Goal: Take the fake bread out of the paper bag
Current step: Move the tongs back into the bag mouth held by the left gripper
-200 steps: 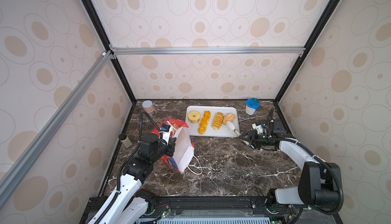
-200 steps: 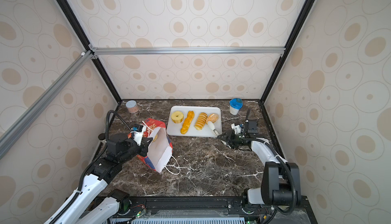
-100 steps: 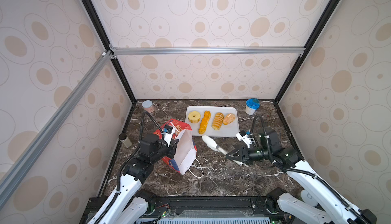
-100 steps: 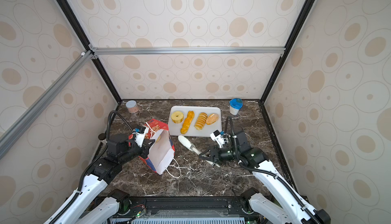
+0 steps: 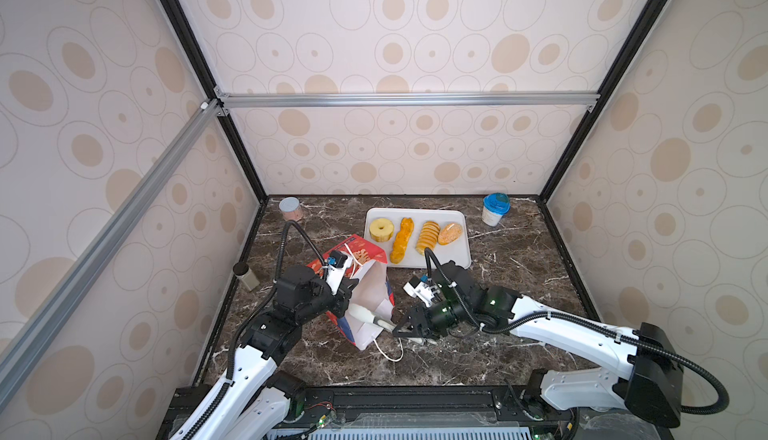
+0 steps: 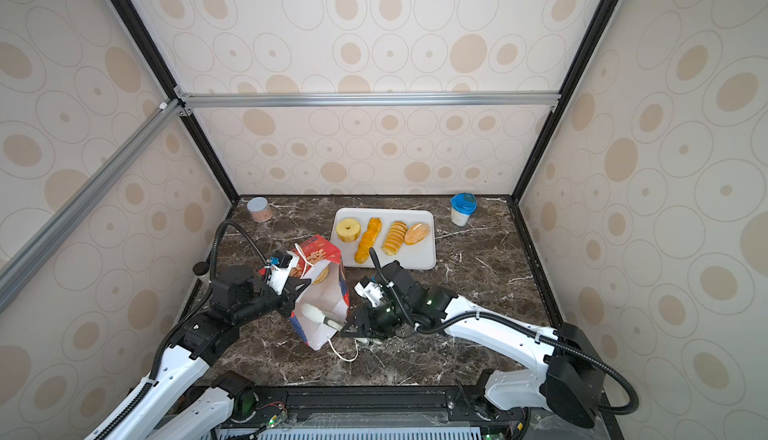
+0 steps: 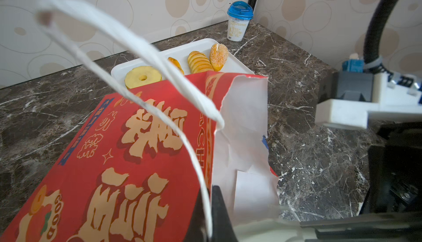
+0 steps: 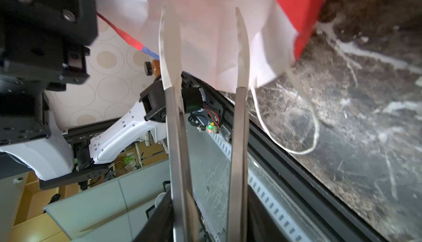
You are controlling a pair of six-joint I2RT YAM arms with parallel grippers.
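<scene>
Pinches tilted bag (image 7: 137, 161) at rim w/ L claw (image 6: 300, 285), fully closed. Grips tongs (image 5: 363, 314) in R claw (image 5: 409, 326), blades apart, tips at bag mouth. Shows 4 breads (image 5: 404, 235) on tray (image 5: 459, 260), 1 bun (image 6: 320, 274) inside bag, all on surface (image 5: 507, 292).

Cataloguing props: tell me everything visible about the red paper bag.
The paper bag is red with cream Chinese characters, a blue band, white lining and white cord handles. It rests tilted on the marble table, mouth open toward the right arm. The left end effector pinches its rim; tongs tips sit at the mouth.
</scene>
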